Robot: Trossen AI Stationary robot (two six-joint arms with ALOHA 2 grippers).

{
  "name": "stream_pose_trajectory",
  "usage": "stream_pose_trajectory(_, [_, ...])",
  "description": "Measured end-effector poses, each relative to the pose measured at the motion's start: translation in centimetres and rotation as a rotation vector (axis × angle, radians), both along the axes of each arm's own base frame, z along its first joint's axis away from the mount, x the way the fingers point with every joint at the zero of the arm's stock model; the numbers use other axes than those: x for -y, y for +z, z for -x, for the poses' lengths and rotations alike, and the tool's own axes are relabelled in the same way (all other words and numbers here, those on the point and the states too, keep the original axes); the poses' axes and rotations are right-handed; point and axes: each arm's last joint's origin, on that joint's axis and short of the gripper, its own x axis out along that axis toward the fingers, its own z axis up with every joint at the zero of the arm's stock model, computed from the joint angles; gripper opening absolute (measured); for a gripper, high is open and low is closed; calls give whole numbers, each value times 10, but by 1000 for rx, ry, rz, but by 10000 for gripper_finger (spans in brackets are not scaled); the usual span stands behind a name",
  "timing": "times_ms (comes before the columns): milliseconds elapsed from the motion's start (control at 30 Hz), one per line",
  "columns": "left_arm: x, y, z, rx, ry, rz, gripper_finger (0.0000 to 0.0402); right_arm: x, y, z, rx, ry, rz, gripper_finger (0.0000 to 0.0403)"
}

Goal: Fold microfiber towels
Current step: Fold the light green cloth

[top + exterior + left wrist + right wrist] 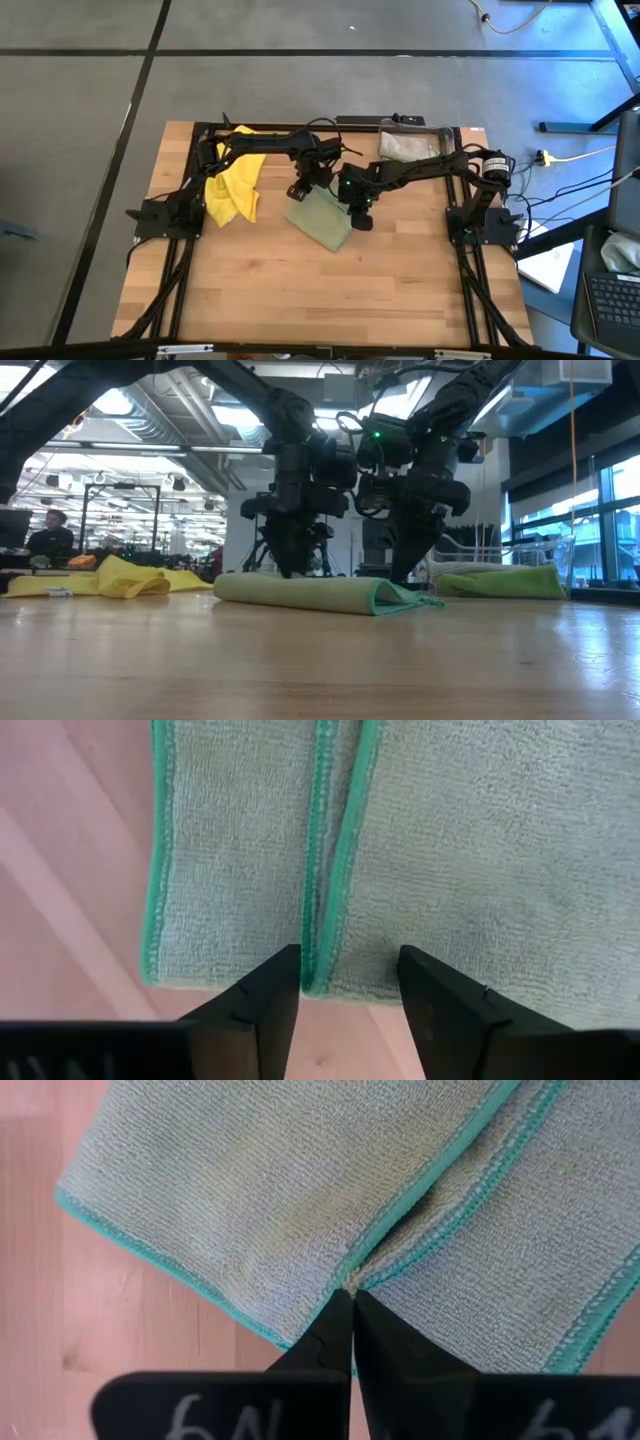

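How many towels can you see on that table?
3, maybe more. A yellow towel lies crumpled at the left, a pale green towel lies folded in the middle, and a grey-beige towel sits in the clear bin; another may hide there.

Bright overhead lighting, backlit low view

Right tool (351, 1292): you have both fingers (385, 1345) pressed together, tips pinching the teal-stitched edge of the pale olive-green towel (240, 1190) approx. mid-cloth. Towel lies folded, two layers meeting along that diagonal hem, teal trim visible on outer edges. Light wood surface (60, 1310) shows beside the towel's corner.
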Motion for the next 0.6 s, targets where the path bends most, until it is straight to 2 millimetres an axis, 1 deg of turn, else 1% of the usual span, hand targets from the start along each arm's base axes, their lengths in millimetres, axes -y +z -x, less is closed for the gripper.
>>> stream_pose_trajectory(300, [1, 3, -2, 28, -14, -8, 163, 0, 0, 0, 0, 0, 0, 7])
stream_pose_trajectory(500, [4, 4, -5, 80, -22, 73, 163, 0, 0, 0, 0, 2, 0, 7])
stream_pose_trajectory(600, [4, 4, -4, 78, -15, 86, 163, 0, 0, 0, -1, 2, 0, 7])
